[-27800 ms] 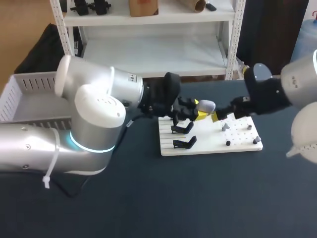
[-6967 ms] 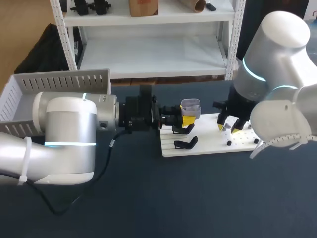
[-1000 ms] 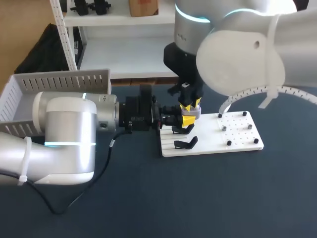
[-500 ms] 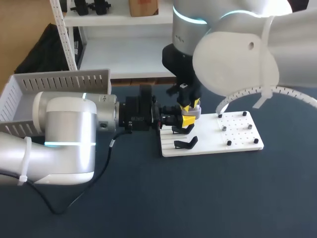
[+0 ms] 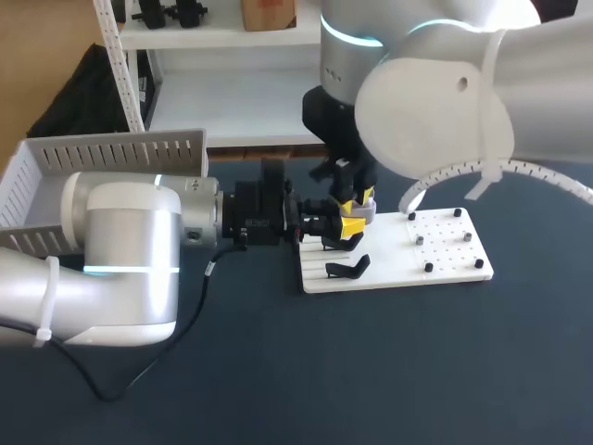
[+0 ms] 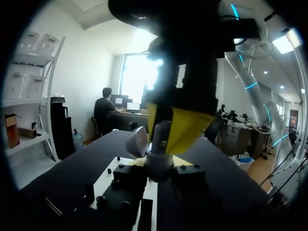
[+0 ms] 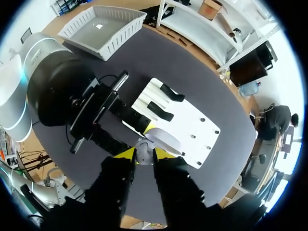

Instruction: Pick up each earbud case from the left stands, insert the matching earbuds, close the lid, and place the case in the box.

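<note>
A grey earbud case point(image 5: 359, 210) is held above the white board point(image 5: 445, 255), my left gripper point(image 5: 339, 225) shut on its body from two sides. In the left wrist view the case point(image 6: 159, 162) sits between that gripper's point(image 6: 159, 169) fingers with its lid point(image 6: 137, 142) tipped open. My right gripper point(image 5: 357, 197) points straight down at the open case. Seen from the left wrist, the right gripper point(image 6: 175, 126) stands just over the case mouth, with something small and grey under it. My right gripper point(image 7: 144, 155) straddles the case point(image 7: 162, 139) from above.
Two black stands point(image 5: 346, 269) remain on the board's left half and small pegs point(image 5: 426, 267) dot its right half. A white slatted basket point(image 5: 102, 162) stands at the far left of the dark table. My left arm lies across the table's left side.
My right arm has edged slightly left above the case. The left arm and the case have stayed where they were.
</note>
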Motion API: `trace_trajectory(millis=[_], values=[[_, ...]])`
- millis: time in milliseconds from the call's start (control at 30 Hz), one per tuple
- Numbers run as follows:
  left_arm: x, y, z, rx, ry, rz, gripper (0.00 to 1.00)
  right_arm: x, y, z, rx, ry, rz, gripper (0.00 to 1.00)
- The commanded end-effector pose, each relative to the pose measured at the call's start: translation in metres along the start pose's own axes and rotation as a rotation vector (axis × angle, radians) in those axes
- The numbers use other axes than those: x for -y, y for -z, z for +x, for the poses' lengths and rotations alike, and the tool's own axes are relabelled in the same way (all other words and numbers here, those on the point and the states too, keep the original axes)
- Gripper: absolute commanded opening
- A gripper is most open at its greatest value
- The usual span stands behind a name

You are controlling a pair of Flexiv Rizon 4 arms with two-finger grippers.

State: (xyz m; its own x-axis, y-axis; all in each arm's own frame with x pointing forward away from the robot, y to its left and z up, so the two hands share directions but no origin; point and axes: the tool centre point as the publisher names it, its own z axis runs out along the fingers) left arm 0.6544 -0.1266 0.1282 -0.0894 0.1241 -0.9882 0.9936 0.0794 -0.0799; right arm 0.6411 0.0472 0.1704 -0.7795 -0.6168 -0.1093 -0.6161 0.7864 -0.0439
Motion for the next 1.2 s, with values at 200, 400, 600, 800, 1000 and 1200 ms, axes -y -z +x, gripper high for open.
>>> trace_trajectory(millis=[200,400,600,800,1000,1200], values=[[0.0,0.0,-0.001,0.004,-0.001,-0.002,0.0,-0.001,0.001,-0.002,0.0,0.003,0.004,0.33],[0.0,0.0,-0.001,0.004,-0.001,-0.002,0.0,-0.003,0.004,-0.002,0.004,0.007,0.015,0.33],[0.0,0.0,-0.001,0.004,-0.001,-0.002,0.0,0.001,0.004,-0.002,0.0,0.004,0.021,0.33],[0.0,0.0,-0.001,0.004,-0.001,-0.002,0.0,0.0,0.004,-0.001,-0.004,0.0,0.021,0.33],[0.0,0.0,-0.001,0.004,-0.001,-0.002,0.0,0.0,0.011,0.0,0.009,-0.005,0.031,0.36],[0.0,0.0,-0.001,0.004,-0.001,-0.002,0.0,0.001,0.011,-0.003,0.016,-0.019,0.027,0.35]])
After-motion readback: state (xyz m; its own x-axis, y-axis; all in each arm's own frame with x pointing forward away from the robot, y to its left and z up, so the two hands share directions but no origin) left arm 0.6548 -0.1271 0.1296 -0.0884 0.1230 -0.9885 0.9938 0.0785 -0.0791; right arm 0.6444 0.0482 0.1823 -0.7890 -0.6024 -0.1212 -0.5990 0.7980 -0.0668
